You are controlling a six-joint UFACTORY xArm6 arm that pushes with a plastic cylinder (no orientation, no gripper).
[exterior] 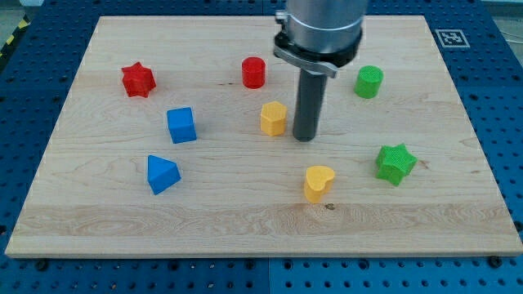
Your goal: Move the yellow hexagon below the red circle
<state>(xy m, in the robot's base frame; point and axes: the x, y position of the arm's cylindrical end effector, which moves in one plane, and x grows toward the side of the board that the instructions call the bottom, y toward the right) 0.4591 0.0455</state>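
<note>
The yellow hexagon (pixel 274 118) stands near the board's middle. The red circle (pixel 254 73) is above it and slightly to the left, with a gap between them. My tip (pixel 305 137) rests on the board just to the right of the yellow hexagon, close to it but with a narrow gap showing. The dark rod rises from the tip to the grey arm body at the view's top.
A red star (pixel 138 80) sits at upper left. A blue cube (pixel 181 125) and a blue triangle (pixel 162 174) sit at left. A yellow heart (pixel 319 183) lies below my tip. A green circle (pixel 368 82) and a green star (pixel 395 163) sit at right. The wooden board (pixel 261 237) lies on a blue pegboard.
</note>
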